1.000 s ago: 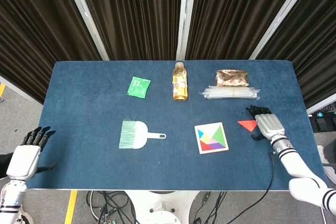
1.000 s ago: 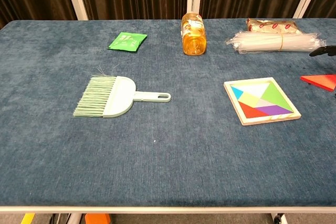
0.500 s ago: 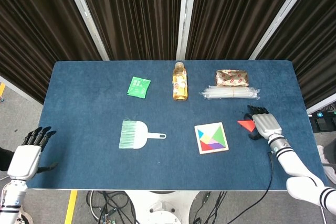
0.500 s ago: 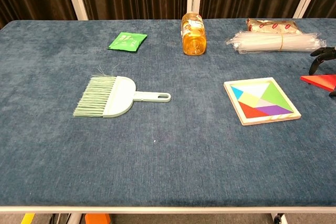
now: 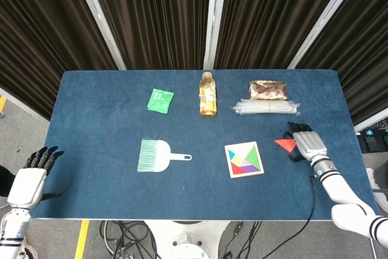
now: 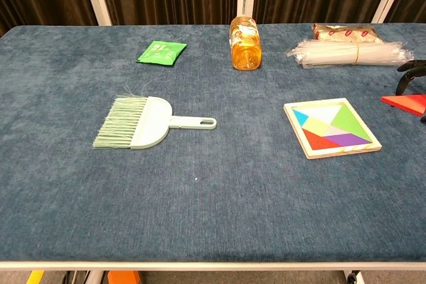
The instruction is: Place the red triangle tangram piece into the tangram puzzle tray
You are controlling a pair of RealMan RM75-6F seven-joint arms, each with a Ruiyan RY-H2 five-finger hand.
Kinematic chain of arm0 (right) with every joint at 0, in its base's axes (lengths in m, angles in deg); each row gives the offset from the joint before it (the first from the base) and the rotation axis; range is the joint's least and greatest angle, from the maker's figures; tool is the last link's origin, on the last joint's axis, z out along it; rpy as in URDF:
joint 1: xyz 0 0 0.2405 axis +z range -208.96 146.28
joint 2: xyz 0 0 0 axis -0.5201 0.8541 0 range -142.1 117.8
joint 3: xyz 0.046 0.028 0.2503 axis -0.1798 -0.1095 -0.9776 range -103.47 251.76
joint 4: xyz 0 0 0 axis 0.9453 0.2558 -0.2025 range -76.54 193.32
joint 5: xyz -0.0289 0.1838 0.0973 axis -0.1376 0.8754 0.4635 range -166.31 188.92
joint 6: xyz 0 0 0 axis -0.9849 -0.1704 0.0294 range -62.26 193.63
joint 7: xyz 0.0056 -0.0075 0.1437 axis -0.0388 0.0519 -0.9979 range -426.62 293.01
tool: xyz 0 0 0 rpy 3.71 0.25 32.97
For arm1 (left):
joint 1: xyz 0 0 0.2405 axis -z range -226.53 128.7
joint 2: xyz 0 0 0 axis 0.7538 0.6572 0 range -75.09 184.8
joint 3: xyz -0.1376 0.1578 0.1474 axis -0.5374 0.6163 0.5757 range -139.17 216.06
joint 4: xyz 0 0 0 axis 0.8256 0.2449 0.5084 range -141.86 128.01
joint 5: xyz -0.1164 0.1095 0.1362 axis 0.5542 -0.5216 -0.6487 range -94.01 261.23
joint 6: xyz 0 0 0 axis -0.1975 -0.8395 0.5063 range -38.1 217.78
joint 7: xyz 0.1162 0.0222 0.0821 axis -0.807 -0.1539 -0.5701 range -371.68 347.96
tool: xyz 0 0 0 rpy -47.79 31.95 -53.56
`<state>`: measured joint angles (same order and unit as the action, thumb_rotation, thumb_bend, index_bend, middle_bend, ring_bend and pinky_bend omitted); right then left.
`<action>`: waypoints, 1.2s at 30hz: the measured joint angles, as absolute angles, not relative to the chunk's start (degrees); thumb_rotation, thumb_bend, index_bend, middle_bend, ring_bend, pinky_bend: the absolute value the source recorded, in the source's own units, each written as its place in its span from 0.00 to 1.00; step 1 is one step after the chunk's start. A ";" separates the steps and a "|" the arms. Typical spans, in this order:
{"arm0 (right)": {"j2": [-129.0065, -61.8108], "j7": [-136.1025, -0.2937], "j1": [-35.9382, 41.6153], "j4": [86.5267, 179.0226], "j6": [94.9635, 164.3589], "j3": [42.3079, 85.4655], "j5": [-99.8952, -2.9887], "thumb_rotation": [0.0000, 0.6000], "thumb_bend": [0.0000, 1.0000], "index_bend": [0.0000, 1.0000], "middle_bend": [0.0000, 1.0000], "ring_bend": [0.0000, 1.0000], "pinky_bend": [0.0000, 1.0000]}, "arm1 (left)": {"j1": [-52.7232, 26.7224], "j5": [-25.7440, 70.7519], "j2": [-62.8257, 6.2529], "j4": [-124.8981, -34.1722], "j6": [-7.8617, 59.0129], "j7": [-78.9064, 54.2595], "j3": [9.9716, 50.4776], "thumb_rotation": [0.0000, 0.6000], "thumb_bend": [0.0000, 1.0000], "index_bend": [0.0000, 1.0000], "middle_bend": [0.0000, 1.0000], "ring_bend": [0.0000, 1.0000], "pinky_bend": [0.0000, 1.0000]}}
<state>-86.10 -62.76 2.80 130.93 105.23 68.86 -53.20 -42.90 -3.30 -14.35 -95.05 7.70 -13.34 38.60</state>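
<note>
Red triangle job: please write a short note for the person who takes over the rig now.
Right robot hand: over the red triangle, fingers arched around it; whether it grips cannot be told.
Left robot hand: open, off the table's near left corner, holding nothing.
Red triangle: lies flat on the table, right of the tangram tray, apart from it.
Tray: holds its other coloured pieces.
Done: the approach to the triangle only.
Left: secure the grasp, lift, carry left to the tray, set the piece in.
</note>
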 measured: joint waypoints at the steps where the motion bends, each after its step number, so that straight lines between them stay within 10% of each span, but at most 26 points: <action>1: -86.07 -62.75 2.80 130.93 105.25 68.87 -53.12 1.00 0.18 0.29 0.00 0.00 0.00 | -42.89 -3.32 -14.37 -95.04 7.73 -13.34 38.61 1.00 0.00 0.16 0.09 0.02 0.12; 36: -86.40 -60.68 3.51 131.36 105.64 69.23 -50.58 1.00 0.22 0.41 0.00 0.00 0.00 | -43.28 -3.00 -13.80 -95.06 7.18 -12.86 38.35 1.00 0.00 0.16 0.09 0.02 0.12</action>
